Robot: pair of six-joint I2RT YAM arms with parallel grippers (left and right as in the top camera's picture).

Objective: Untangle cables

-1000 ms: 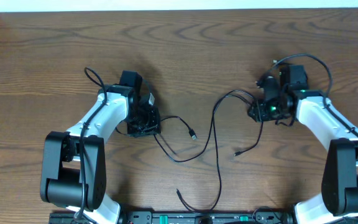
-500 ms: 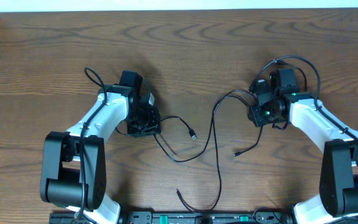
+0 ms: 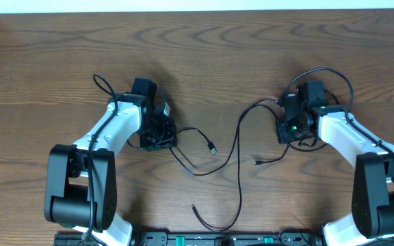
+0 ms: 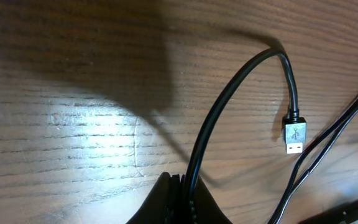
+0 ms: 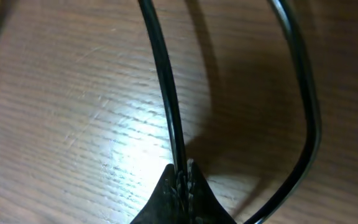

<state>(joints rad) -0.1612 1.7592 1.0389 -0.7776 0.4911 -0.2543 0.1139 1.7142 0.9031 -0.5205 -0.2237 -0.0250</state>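
now right gripper (image 5: 182, 179) pinching black cable (image 5: 165, 81), shifted slightly downward, left gripper (image 4: 182, 188) unmoved, clamping usb-plug cable (image 4: 229, 93)

Brown wood-grain table (image 3: 197, 55) filling the view; pale strip (image 3: 204, 5) running along far edge; glare (image 4: 92, 124) shining on grain.

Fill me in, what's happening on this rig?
Mid-untangling. The left hand is shut on a black cable that ends in a USB plug. The right hand is shut on a black strand; whether it is the same cable, I cannot tell. Between them, cable runs cross on the table, not yet separated.
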